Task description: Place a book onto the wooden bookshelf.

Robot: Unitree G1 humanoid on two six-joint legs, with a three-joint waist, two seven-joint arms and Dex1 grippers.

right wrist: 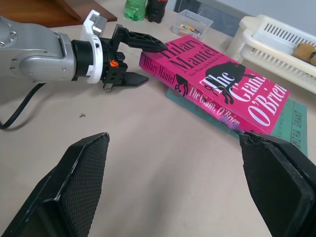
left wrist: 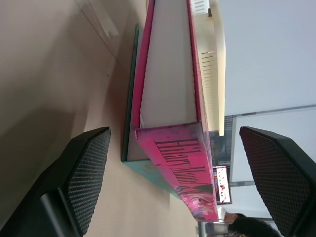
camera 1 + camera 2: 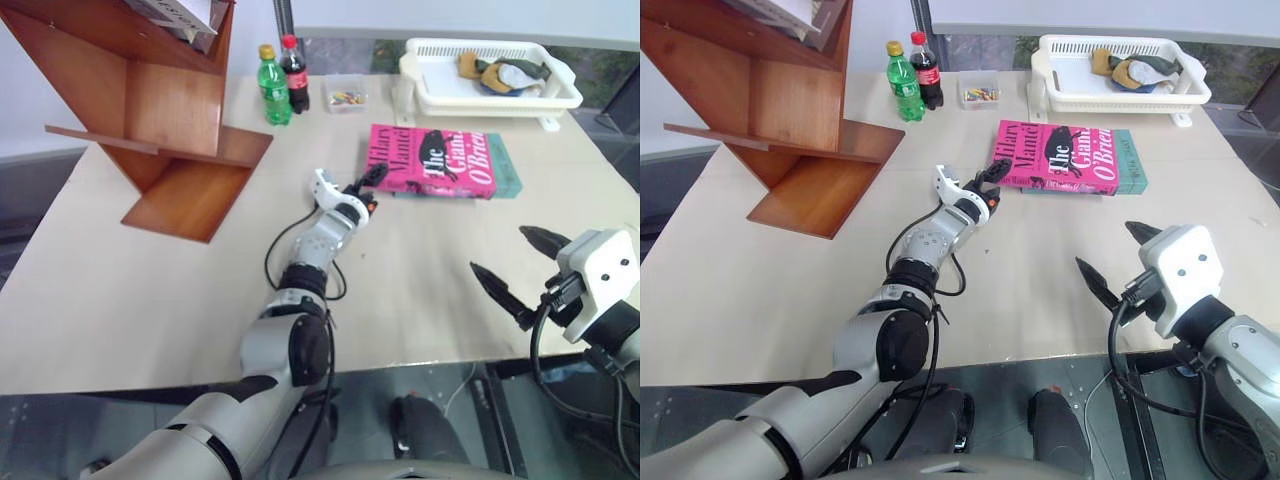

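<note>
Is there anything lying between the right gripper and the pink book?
No. In the right wrist view, bare table stretches from the right gripper to the pink book.

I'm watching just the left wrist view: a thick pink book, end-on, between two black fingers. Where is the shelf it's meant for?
Observer: The reddish-brown wooden bookshelf stands at the far left of the pale table, well apart from the thick pink book.
Operator: What's the other arm doing?
Observer: The right gripper hangs over the table's near edge, jaws open, holding nothing.
Operator: Anything next to the shelf?
Observer: A green plastic bottle and a dark cola bottle stand upright beside it.
</note>
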